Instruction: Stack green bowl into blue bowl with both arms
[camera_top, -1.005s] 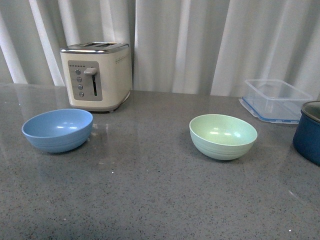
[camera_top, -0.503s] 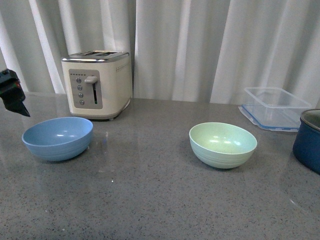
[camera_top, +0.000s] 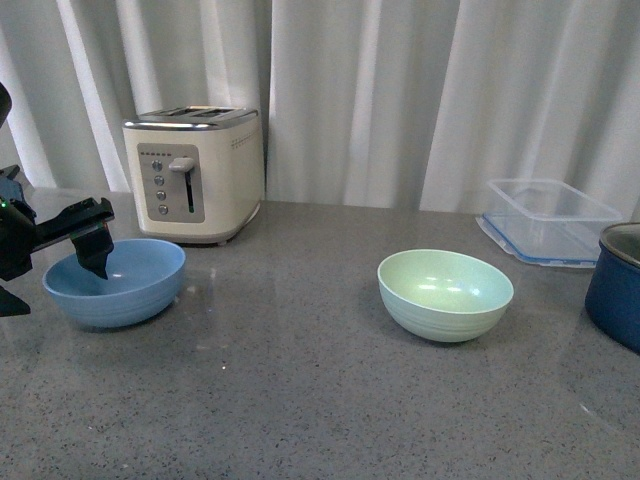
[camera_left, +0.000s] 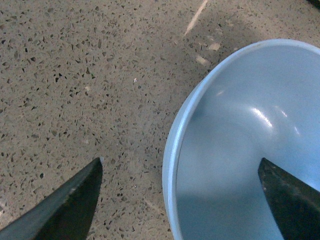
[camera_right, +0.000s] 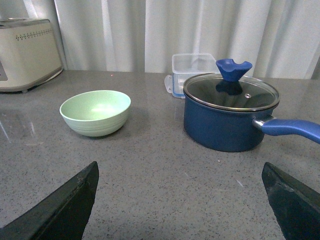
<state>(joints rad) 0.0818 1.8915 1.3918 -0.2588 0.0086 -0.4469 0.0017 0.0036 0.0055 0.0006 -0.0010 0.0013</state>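
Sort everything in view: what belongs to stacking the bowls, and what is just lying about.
Job: green bowl; blue bowl; left tool, open astride the blue bowl's rim; right tool, open.
Lying about: toaster; clear plastic box; dark blue lidded pot.

The left arm (camera_top: 20, 240) is black and bulky, with a small green spot near its edge. The left fingers (camera_left: 67, 205) are thin, flat, dark blades narrowing to a point. The right fingers (camera_right: 62, 205) look the same.
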